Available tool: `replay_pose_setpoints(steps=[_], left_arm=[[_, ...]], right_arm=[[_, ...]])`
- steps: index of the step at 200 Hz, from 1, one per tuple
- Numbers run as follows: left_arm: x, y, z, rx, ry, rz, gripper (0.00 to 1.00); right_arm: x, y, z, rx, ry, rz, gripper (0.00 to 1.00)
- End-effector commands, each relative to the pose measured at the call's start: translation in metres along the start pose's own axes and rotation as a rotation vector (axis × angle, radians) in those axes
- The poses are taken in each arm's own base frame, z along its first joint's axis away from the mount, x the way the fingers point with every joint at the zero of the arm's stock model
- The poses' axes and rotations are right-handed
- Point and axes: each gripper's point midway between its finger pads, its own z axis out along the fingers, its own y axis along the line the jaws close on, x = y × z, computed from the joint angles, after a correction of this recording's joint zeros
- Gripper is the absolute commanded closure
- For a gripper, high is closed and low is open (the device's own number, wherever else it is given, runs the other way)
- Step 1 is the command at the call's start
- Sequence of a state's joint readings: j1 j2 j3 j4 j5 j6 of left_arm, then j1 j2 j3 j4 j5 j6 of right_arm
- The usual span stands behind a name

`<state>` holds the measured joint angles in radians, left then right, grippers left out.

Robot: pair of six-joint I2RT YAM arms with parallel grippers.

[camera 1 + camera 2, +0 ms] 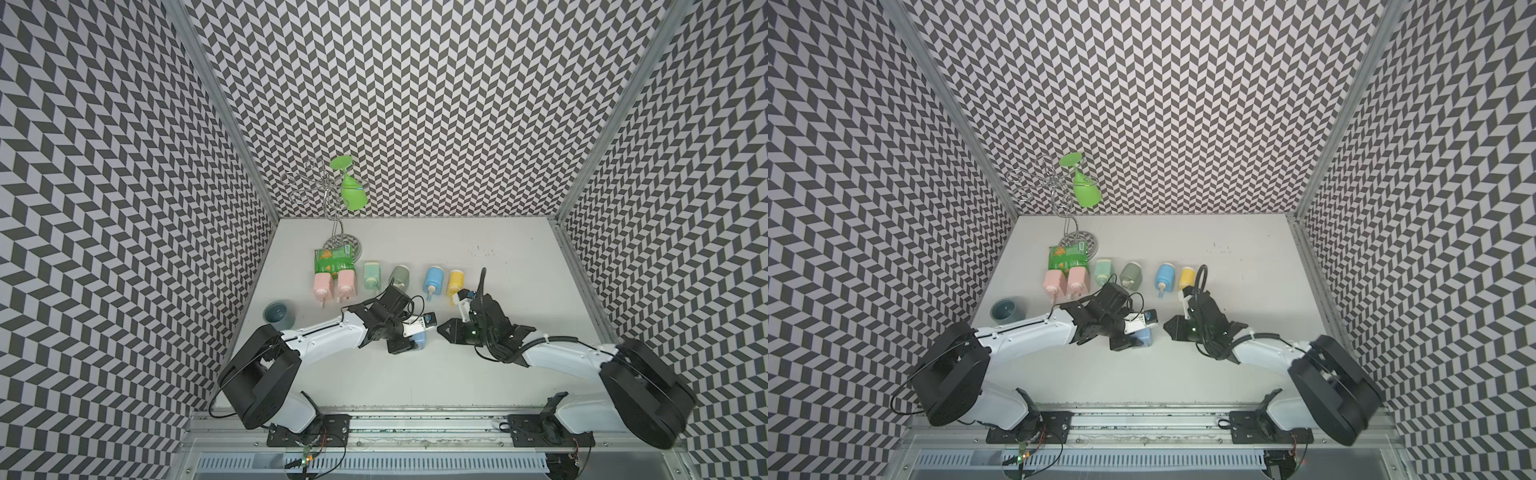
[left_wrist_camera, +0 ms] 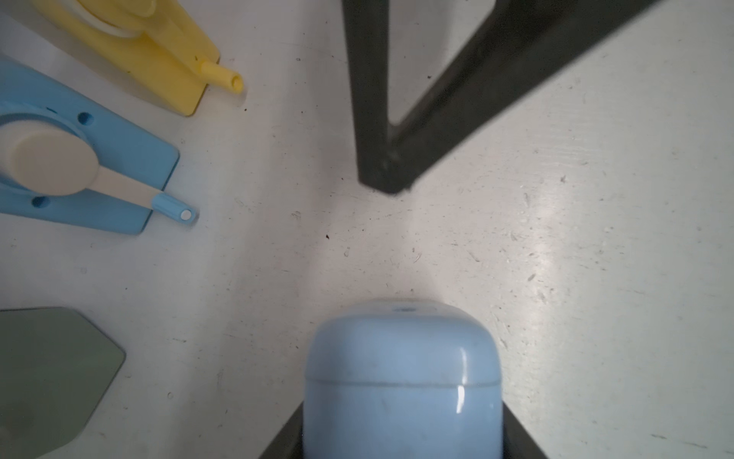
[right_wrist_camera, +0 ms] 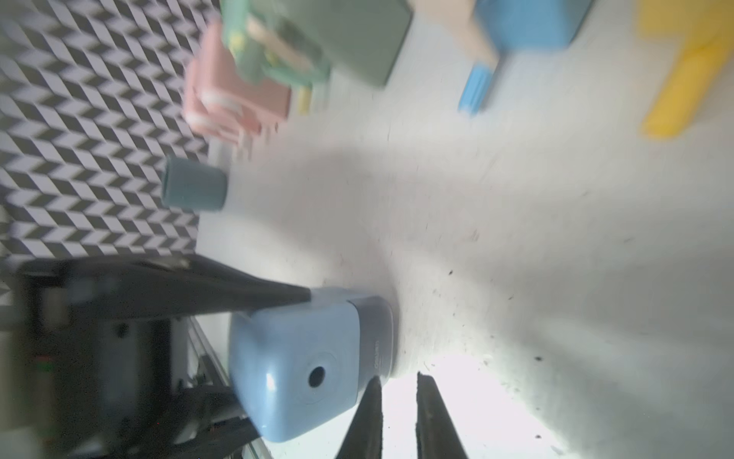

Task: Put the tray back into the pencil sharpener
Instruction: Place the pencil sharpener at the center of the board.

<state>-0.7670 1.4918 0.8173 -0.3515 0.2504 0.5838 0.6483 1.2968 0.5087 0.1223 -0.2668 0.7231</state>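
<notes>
Sharpeners: seven; one light-blue sharpener (image 3: 294, 357) in hand, six row sharpeners (image 1: 400, 276) lined up beyond both grippers.
Trays: one; tray (image 3: 373, 330), the darker end piece of the held sharpener, flush with the body.
Others: one cup (image 1: 279, 318), one packet (image 1: 334, 259), one rack (image 1: 336, 224), one green glass (image 1: 352, 192) hung on it.
Grippers: two.
Left gripper (image 1: 411, 347): clamped on the sharpener's two sides, body filling the gap.
Right gripper (image 3: 397, 381): jaws narrowly parted, nothing between them.
Long axis: in line with the left gripper, running from wrist to tips.
Tray end: pointing away from the left wrist, outward past the tips.
Pencil hole: on the side facing the right gripper.
Tray from left gripper: just beyond the tips, not between them.
Tray from right gripper: just beside its tips; contact not clear.
Sharpener and table (image 1: 415, 382): resting or lifted, cannot tell.
</notes>
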Motion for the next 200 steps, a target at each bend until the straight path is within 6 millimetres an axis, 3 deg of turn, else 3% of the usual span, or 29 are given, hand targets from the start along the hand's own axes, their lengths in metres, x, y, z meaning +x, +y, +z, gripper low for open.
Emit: replay_pose_setpoints(steps=[1,25,96,150,179,200], left_arm=[[-0.002,0.005,-0.004,-0.016,0.005,-0.097,0.57],[-0.001,0.024,-0.002,-0.077,0.065,-0.205,0.58],[-0.008,0.054,0.006,-0.176,0.113,-0.477,0.66],[-0.005,0.084,-0.005,-0.358,0.182,-0.795,0.64],[0.002,0.090,-0.009,-0.426,0.192,-0.942,0.65],[-0.005,0.091,-0.012,-0.437,0.137,-1.015,0.65]], right_arm=[[-0.025,-0.019,-0.022,0.113,-0.134,0.002,0.82],[-0.033,-0.026,-0.031,0.141,-0.170,-0.003,0.81],[-0.039,-0.032,-0.040,0.158,-0.184,-0.002,0.81],[-0.043,-0.035,-0.045,0.166,-0.205,0.000,0.81],[-0.044,-0.036,-0.047,0.162,-0.209,-0.001,0.81],[-0.045,-0.038,-0.048,0.166,-0.213,-0.003,0.81]])
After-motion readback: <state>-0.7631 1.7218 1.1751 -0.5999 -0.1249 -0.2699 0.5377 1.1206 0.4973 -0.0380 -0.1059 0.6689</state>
